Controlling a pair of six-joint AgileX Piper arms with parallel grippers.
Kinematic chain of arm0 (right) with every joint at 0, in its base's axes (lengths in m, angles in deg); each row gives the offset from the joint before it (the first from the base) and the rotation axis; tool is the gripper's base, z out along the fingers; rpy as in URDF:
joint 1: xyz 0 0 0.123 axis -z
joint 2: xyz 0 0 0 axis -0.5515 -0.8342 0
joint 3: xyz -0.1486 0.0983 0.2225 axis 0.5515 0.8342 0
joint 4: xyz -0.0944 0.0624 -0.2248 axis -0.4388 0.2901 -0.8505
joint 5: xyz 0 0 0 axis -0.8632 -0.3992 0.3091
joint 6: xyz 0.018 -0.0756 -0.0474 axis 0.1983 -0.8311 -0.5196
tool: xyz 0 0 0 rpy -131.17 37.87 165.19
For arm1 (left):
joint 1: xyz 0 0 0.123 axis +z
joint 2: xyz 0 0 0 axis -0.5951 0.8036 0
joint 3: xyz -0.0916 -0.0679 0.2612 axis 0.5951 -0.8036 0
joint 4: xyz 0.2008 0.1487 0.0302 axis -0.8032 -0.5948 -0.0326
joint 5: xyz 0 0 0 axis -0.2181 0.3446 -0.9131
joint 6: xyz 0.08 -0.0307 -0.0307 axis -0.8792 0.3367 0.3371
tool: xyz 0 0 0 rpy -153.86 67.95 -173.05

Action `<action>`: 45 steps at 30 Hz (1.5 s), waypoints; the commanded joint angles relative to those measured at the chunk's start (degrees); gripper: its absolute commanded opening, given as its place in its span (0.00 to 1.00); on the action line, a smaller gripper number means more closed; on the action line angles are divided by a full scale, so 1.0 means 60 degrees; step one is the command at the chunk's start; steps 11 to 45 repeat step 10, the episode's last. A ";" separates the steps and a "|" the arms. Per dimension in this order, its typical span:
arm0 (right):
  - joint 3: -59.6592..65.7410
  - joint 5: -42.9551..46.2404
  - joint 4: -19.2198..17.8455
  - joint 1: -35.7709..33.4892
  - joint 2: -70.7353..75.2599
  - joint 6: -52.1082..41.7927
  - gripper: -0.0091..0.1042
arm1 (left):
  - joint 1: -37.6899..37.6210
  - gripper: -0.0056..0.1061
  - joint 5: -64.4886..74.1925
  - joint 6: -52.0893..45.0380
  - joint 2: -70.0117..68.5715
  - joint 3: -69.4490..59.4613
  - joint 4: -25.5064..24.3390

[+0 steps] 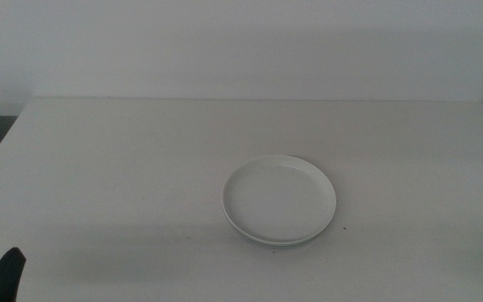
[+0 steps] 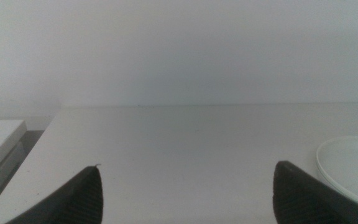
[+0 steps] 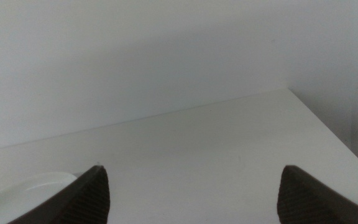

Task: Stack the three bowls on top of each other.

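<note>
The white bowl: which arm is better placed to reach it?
Probably the right. The white bowl lies right of the middle of the table, and the right gripper, open, sees it near. The left gripper, also open, waits at the near left corner.

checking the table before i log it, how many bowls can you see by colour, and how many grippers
white bowl, alone on the table: 1
pale mint green rim showing beneath it: 0
grey bowl: 0 visible
grippers: 2, left gripper and right gripper, both open and empty
total: 3
</note>
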 commanded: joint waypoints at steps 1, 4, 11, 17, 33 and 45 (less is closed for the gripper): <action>0.0040 0.0088 -0.0105 0.0058 0.0039 -0.0015 0.84 | 0.0096 0.89 -0.0128 -0.0020 -0.0034 -0.0004 0.0014; 0.0040 0.0088 -0.0105 0.0058 0.0039 -0.0015 0.84 | 0.0285 0.89 -0.0128 -0.0020 -0.0034 -0.0004 0.0014; 0.0040 0.0088 -0.0105 0.0058 0.0039 -0.0015 0.84 | 0.0265 0.89 -0.0128 -0.0020 -0.0034 -0.0004 -0.0052; 0.0040 0.0088 -0.0105 0.0058 0.0039 -0.0015 0.84 | 0.0265 0.89 -0.0128 -0.0020 -0.0034 -0.0004 -0.0052; 0.0040 0.0088 -0.0105 0.0058 0.0039 -0.0015 0.84 | 0.0265 0.89 -0.0128 -0.0020 -0.0034 -0.0004 -0.0052; 0.0040 0.0088 -0.0105 0.0058 0.0039 -0.0015 0.84 | 0.0265 0.89 -0.0128 -0.0020 -0.0034 -0.0004 -0.0052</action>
